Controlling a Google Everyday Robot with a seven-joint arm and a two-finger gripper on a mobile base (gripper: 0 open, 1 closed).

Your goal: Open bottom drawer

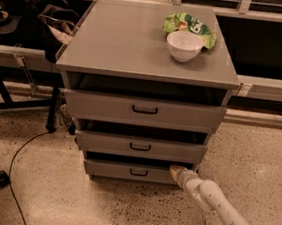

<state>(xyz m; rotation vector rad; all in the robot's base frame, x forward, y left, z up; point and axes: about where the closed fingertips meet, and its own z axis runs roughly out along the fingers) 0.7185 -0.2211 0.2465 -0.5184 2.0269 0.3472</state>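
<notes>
**Gripper at the bottom drawer's right end**

Camera view: the bottom drawer [124, 171] sits lowest in the grey cabinet [137, 49], pulled out slightly. The gripper [176, 171] is at the upper right corner of the drawer's front; how its grip stands is unreadable. A white bowl [184, 46] and a green snack bag [190, 24] sit on the cabinet's top.

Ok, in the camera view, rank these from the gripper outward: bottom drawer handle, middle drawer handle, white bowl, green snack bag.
Gripper is at the bottom drawer front, right end.
1. Bottom drawer handle, just left.
2. Middle drawer handle, up-left.
3. White bowl, on the cabinet top.
4. Green snack bag, behind the bowl.
</notes>
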